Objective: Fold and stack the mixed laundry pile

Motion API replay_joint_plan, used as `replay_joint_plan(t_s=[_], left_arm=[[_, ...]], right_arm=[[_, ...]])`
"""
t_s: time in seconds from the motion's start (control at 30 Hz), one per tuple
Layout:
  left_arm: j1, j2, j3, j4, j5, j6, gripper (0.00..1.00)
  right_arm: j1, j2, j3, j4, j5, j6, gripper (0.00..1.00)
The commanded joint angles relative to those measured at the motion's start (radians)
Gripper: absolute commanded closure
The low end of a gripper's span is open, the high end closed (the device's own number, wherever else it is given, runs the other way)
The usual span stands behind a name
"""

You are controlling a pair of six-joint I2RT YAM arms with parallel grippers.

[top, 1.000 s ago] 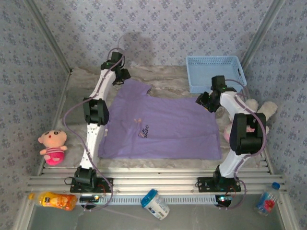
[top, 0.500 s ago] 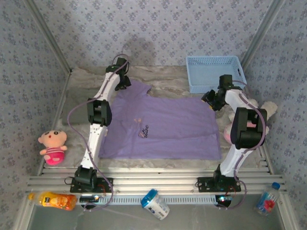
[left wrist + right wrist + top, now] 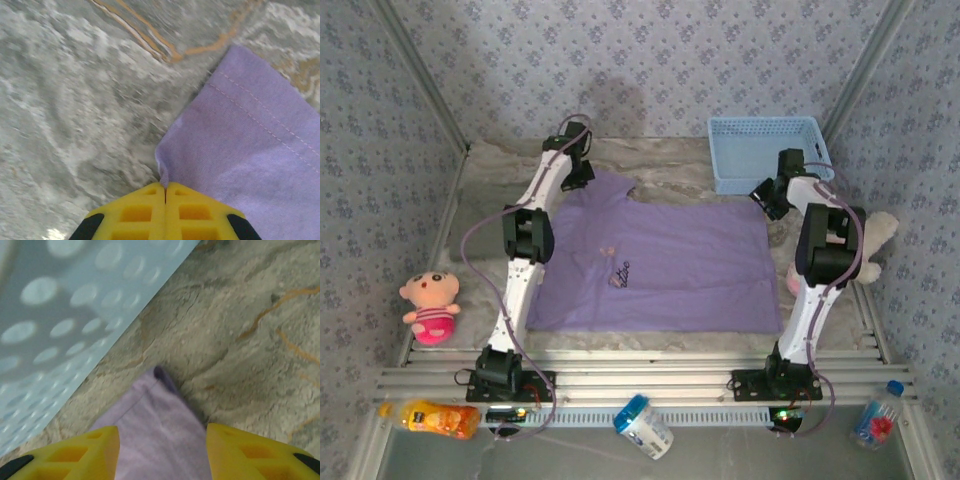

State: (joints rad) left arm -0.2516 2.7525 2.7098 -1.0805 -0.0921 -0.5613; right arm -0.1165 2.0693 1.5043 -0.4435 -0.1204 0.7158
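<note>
Left tool [image 3: 165, 186], earlier wide, now tight on lavender T-shirt [image 3: 250, 150] hem; right tool [image 3: 161, 434] agape astride another corner

1. Left arm [image 3: 516, 293]: white links, black joints, black base, thin mauve cable looping alongside.
2. Right arm [image 3: 799, 316]: same colours.
3. Left tool [image 3: 165, 186] and right tool [image 3: 162, 432]: yellow, ribbed fingers.

Matt purple cloth T-shirt [image 3: 660, 265], perhaps stone-look tabletop [image 3: 75, 100], plastic lattice basket [image 3: 765, 150]
</note>
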Motion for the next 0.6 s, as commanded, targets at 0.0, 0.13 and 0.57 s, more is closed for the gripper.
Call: replay_joint_plan(t_s=[0.0, 0.13, 0.57], left_arm=[[-0.011, -0.077, -0.028, -0.030, 0.073, 0.012, 1.00], [-0.011, -0.091, -0.029, -0.019, 0.109, 0.002, 1.00], [-0.011, -0.132, -0.038, -0.045, 0.116, -0.004, 1.00]], right_arm=[[0.004, 0.056, 0.072, -0.013, 0.063, 0.011, 0.50], [0.011, 0.113, 0.125, -0.031, 0.052, 0.007, 0.51], [0.020, 0.146, 0.149, -0.058, 0.001, -0.032, 0.84]])
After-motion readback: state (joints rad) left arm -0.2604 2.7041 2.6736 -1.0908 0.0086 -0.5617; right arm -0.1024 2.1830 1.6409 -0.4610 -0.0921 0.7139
